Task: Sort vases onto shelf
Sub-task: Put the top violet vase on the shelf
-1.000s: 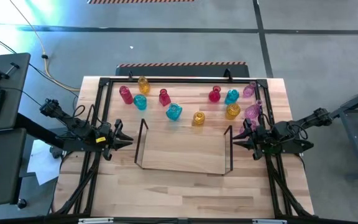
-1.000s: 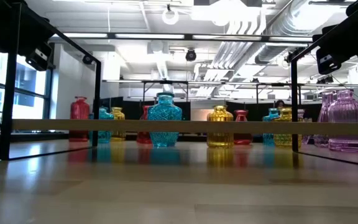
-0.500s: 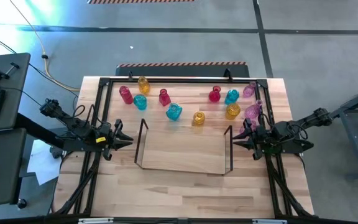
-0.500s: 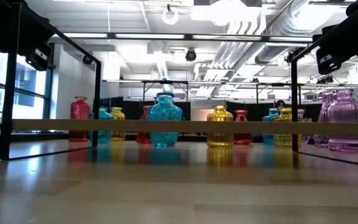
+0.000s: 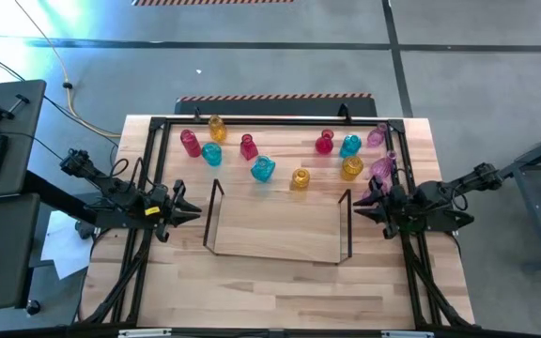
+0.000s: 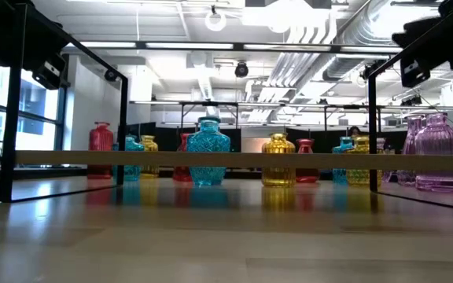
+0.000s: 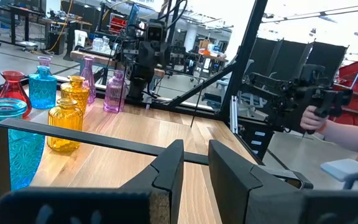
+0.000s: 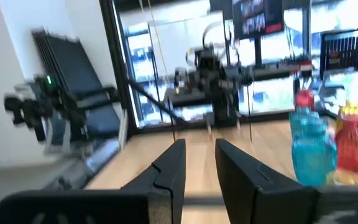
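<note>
With the vases [image 5: 263,168] crowded along the far edge of the surface [image 5: 280,277] behind the bare shelf [image 5: 278,247], the left gripper [image 5: 193,210] and right gripper [image 5: 357,208], fingers slightly apart and holding nothing, risk toppling neighbours when reaching between them

Bright, even overhead light — ceiling strip lamps [image 6: 211,45] glare white in the low view, and the table [image 5: 280,282] shows only faint shadows. The right wrist view is smeared with blur (the blue vase [image 8: 312,147] has soft edges); the left wrist view is crisp, its background blown out.
</note>
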`<move>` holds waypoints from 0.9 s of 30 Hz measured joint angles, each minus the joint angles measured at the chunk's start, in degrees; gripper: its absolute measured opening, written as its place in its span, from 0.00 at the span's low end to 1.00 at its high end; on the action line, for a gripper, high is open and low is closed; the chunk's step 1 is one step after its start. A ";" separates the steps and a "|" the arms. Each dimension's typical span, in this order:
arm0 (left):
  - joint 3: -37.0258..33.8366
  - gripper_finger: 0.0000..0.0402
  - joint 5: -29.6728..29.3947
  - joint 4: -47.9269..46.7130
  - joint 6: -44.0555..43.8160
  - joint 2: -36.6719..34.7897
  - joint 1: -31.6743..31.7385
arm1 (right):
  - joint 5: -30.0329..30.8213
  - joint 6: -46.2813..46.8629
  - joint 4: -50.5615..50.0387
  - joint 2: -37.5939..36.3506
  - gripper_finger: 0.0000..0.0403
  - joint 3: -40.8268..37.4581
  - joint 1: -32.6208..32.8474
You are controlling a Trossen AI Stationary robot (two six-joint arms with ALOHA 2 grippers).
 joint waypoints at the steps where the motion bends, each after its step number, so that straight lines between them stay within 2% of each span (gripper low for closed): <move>1: 0.00 0.17 0.02 0.00 0.02 0.00 0.00 | 0.00 0.00 2.11 0.00 0.19 0.00 0.00; 6: 0.00 0.17 0.01 0.02 0.00 -0.02 0.00 | -0.22 -3.30 14.81 -0.03 0.19 0.03 0.00; 10: -0.02 0.17 0.02 0.02 0.00 -0.02 0.00 | -2.10 -12.42 15.86 0.03 0.19 3.05 0.00; 14: -0.01 0.17 0.02 0.00 0.00 -0.02 -0.01 | -0.42 -19.13 10.31 1.46 0.19 9.38 0.00; 18: -0.02 0.17 0.02 0.02 0.00 0.00 -0.02 | 2.16 -23.91 3.23 6.27 0.19 18.01 0.00; 22: -0.02 0.17 0.04 0.02 0.00 -0.02 -0.01 | 5.22 -27.30 -3.43 13.95 0.19 27.44 0.00; 27: -0.02 0.17 0.10 0.01 0.00 -0.02 -0.02 | 13.24 -29.09 -12.71 24.92 0.19 39.78 0.00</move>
